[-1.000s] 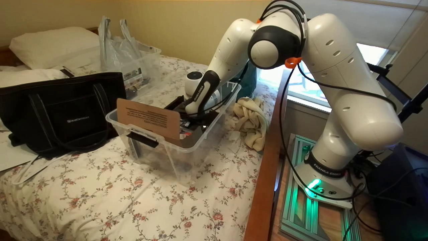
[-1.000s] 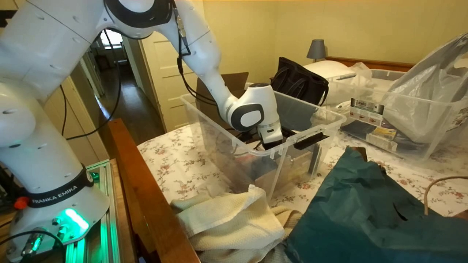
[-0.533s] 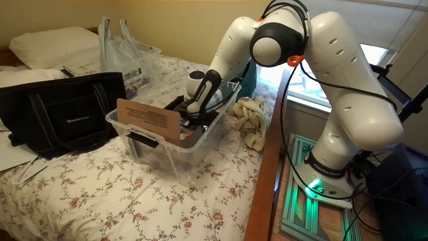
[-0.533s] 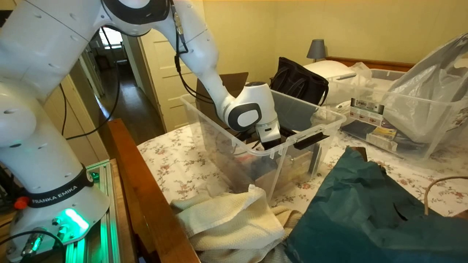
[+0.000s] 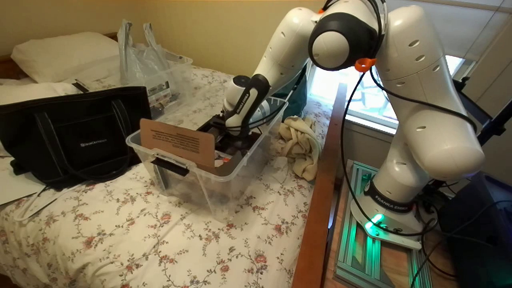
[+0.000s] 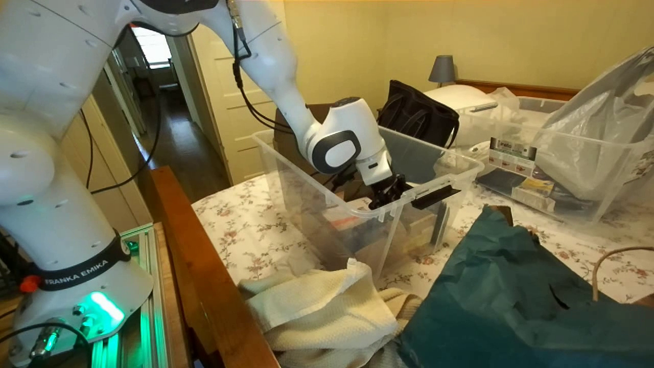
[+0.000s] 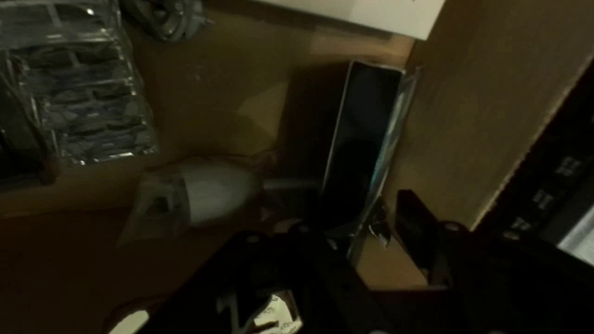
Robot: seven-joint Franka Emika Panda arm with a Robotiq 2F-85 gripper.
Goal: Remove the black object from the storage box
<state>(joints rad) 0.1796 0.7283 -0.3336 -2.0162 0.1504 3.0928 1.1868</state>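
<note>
Black, slim, pale-edged: one narrow item, taken to be the black object (image 7: 362, 144). Lies inside the storage box (image 5: 188, 188), close by a cardboard wall (image 7: 515, 116); contact with it, cannot tell. Not made out in the exterior views.

Clear plastic, with black latch (image 6: 434, 198): the storage box, on a floral surface (image 5: 160, 248).

Fingers (image 7: 415, 222), dark, one pair: spread, one seen to each side of the object's lower end in the wrist view. Cardboard shows between object and one finger; no grip made. Depth, cannot tell.

White carton (image 7: 366, 14): one, near the object's upper end.

Hazards, by judgement: the finger on the cardboard side may jam, room there being tight; an off-centre pinch may topple the object; a hold at one end may let it pivot or slip; lifting may snag it on the carton; the latch, just beside the fingers, may be struck; dimness may mislead aim.
</note>
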